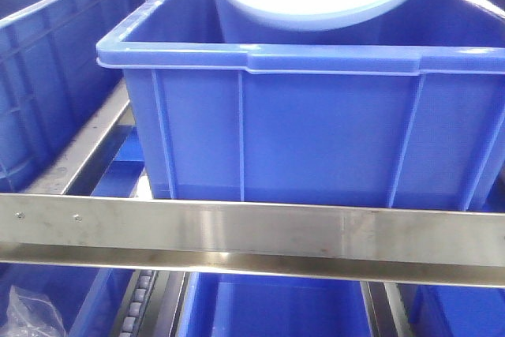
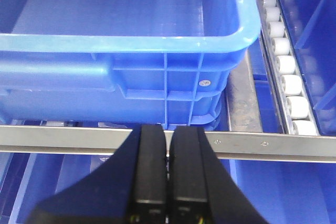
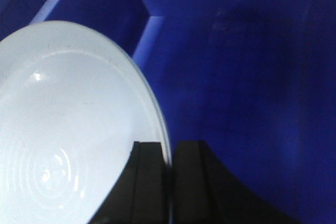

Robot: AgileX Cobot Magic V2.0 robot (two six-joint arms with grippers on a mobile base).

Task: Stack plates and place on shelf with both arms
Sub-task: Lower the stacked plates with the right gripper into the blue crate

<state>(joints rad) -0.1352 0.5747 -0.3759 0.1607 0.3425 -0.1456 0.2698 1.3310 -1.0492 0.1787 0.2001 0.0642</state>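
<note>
plate [image 3: 68, 129] pinched by right tool [image 3: 170, 182], over blue crate [image 1: 316, 132]

Just ahead of the left gripper [image 2: 167, 192]: large blue plastic crate with ribbed walls and rounded rim [image 2: 131, 51], glossy with pale reflected light. Under and beyond the right gripper [image 3: 170, 182]: dim, deep-blue moulded crate interior [image 3: 252, 77]. Lower and leftward: crumpled clear plastic bag [image 1: 31, 313].

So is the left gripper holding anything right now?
No. The left gripper is shut and empty, fingers together, in front of the shelf rail.
</note>
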